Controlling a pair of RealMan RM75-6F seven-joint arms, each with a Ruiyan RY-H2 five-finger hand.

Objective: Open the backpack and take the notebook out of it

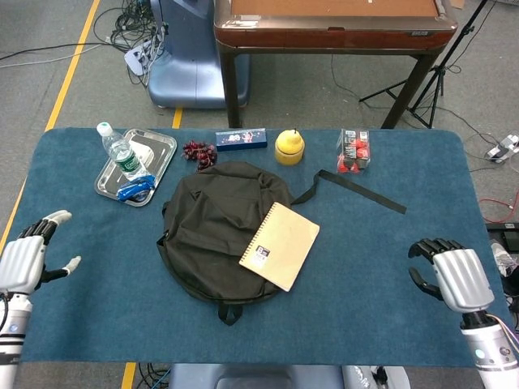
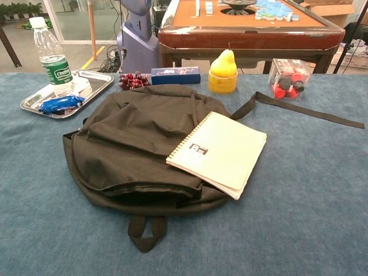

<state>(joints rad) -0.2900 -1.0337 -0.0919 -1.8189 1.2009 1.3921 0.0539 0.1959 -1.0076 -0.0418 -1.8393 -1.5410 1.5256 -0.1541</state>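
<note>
The black backpack point(image 1: 212, 231) point(image 2: 132, 144) lies flat in the middle of the blue table. A tan spiral notebook point(image 1: 280, 245) point(image 2: 219, 152) rests on the backpack's right side, partly overhanging onto the table. Nothing holds it. My left hand point(image 1: 24, 259) hovers at the table's far left edge, fingers apart and empty. My right hand point(image 1: 456, 275) sits at the far right edge, fingers loosely curved and empty, well away from the notebook. Neither hand shows in the chest view.
A metal tray point(image 1: 138, 166) with a blue packet and a water bottle point(image 1: 119, 151) on it stands back left. Grapes point(image 1: 199, 151), a blue box point(image 1: 241, 138), a yellow pear-topped cup point(image 1: 289, 147) and a clear box of red items point(image 1: 353, 151) line the back. A black strap point(image 1: 361, 190) trails right.
</note>
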